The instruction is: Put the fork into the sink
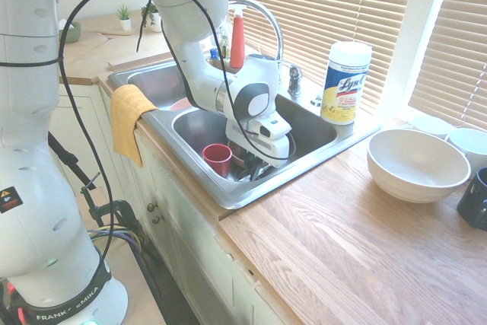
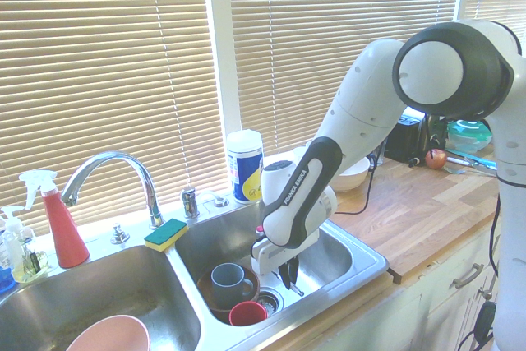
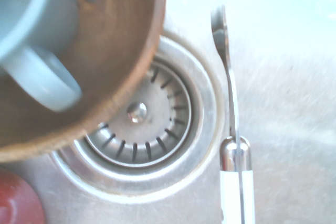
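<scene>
My gripper (image 2: 288, 271) is down inside the right basin of the steel sink (image 2: 362, 274), shut on the fork (image 2: 293, 288). The fork's metal end sticks out below the fingers, close to the basin floor beside the drain (image 2: 271, 300). The wrist view shows the fork (image 3: 231, 103) from close by, white handle near the camera and metal neck and tines running past the drain strainer (image 3: 137, 113). From the first exterior view the gripper (image 1: 255, 165) is low in the sink (image 1: 228, 197) and hides the fork.
A brown bowl (image 2: 207, 295) holding a grey mug (image 2: 228, 279) and a red cup (image 2: 246, 313) sit left of the gripper in the same basin. A pink bowl (image 2: 107, 336) lies in the left basin. Wipes canister (image 1: 346, 81), white bowl (image 1: 417, 164), yellow cloth (image 1: 129, 116).
</scene>
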